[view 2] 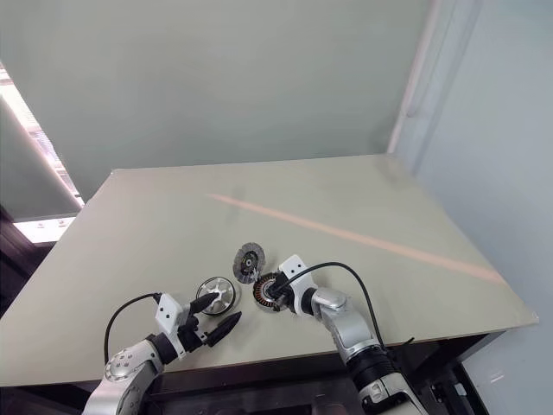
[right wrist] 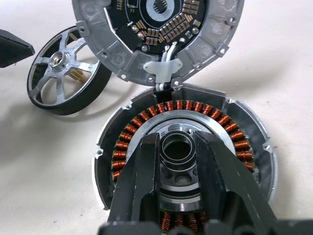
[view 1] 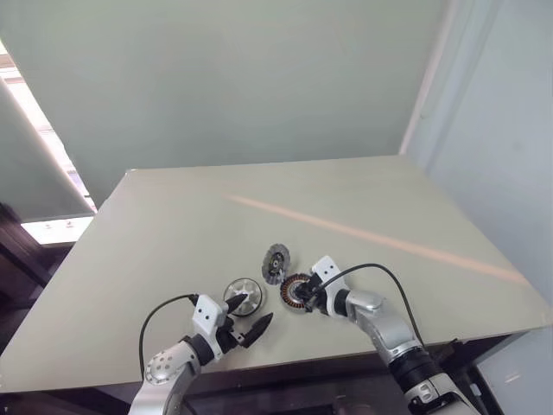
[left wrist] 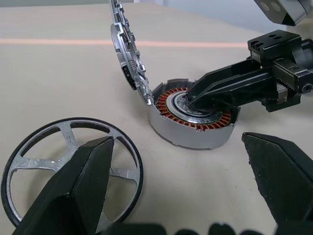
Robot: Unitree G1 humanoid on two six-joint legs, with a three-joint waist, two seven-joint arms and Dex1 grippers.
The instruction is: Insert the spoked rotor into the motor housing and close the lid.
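Note:
The motor housing (right wrist: 234, 132), a round metal shell with a ring of copper windings, lies on the table in front of me. Its lid (right wrist: 156, 29), a silver disc with a circuit board inside, stands upright at the housing's far edge, joined to it by a white clip. My right gripper (right wrist: 177, 139) reaches into the housing, shut on the dark hub ring at its centre. The spoked rotor (view 1: 251, 290), a silver spoked wheel with a dark rim, lies flat just left of the housing. My left gripper (view 1: 251, 313) is open at the rotor's near edge, holding nothing.
The grey-green table (view 1: 173, 225) has a pale orange stripe (view 1: 389, 242) running across it to the right. Its front edge (view 1: 104, 372) is close below both grippers. A wall stands behind the table's far edge.

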